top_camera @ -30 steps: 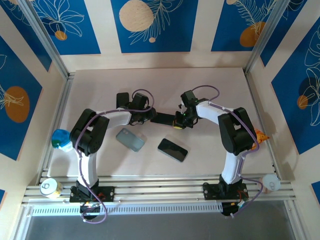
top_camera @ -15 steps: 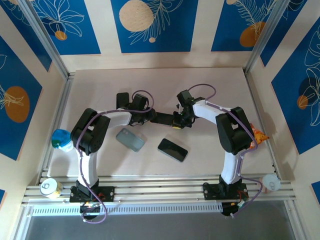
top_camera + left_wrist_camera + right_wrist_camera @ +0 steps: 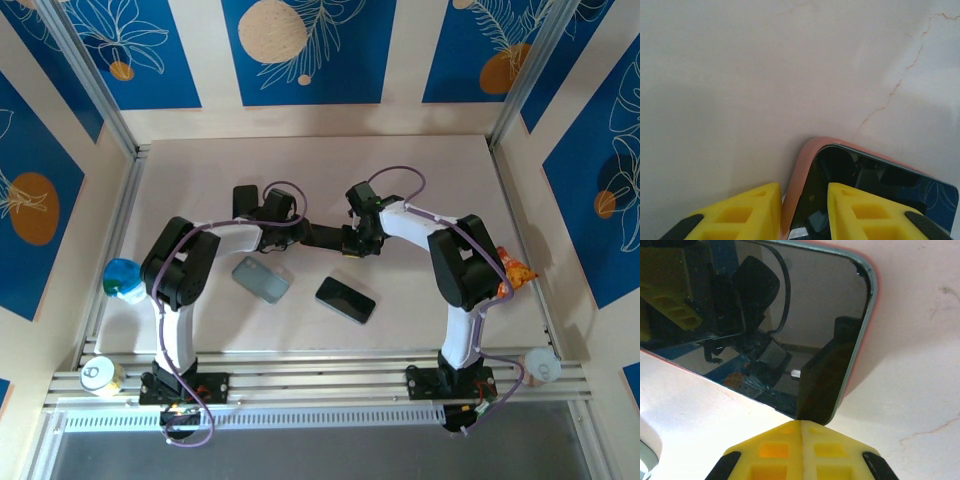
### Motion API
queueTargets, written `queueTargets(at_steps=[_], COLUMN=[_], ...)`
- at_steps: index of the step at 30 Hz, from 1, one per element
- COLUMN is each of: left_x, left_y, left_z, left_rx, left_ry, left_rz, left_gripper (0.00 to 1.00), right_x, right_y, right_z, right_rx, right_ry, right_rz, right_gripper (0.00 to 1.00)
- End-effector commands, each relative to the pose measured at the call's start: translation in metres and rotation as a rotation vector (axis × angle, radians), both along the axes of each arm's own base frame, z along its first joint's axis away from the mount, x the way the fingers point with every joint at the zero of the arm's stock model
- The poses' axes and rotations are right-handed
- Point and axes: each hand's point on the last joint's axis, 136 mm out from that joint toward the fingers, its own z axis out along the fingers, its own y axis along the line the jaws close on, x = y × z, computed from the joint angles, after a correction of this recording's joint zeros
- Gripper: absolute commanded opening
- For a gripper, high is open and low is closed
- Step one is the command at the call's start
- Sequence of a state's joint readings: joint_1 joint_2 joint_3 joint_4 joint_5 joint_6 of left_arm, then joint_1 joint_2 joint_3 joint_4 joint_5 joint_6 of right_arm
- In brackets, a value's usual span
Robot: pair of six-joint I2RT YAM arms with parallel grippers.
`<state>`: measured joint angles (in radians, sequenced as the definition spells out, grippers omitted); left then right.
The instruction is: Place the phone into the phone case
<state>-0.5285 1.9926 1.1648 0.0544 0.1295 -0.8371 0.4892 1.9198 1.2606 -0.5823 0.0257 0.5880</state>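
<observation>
Right wrist: my closed right gripper meets the phone corner. My left gripper clamps the pink case. Best pressed down evenly, I judge.

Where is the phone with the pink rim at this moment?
Top view, centre: the pink-rimmed phone is between the left gripper and the right gripper, just beyond the bare black phone.

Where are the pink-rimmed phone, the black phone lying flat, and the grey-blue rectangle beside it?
pink-rimmed phone (image 3: 755, 325), right wrist view, middle of its screen.
black phone (image 3: 345, 299), top view, centre of its face.
grey-blue rectangle (image 3: 260, 279), top view, its centre.
</observation>
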Motion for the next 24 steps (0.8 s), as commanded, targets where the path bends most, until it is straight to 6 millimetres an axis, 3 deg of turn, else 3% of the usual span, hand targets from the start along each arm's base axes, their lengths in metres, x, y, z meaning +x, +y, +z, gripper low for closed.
queueTargets(at_steps=[1,4,14,24], left_x=[-0.019,-0.019,-0.016,-0.015], left_y=[0.004,0.005,0.008,0.01], left_z=[-0.015,-0.014,-0.008,-0.011], left_rx=[0.031,0.04,0.074,0.099], left_ry=[0.067,0.065,0.056,0.063], left_rz=[-0.026,-0.029,-0.032,-0.037], left_gripper=[0.29,0.29,0.27,0.27], right_x=[-0.031,-0.029,0.002,0.007], right_y=[-0.002,0.001,0.013,0.0], right_z=[-0.062,-0.052,0.031,0.033], right_rx=[-0.091,-0.073,0.048,0.048], right_ry=[0.115,0.1,-0.056,-0.069], right_rz=[0.058,0.062,0.053,0.021], right_gripper=[0.0,0.0,0.0,0.0])
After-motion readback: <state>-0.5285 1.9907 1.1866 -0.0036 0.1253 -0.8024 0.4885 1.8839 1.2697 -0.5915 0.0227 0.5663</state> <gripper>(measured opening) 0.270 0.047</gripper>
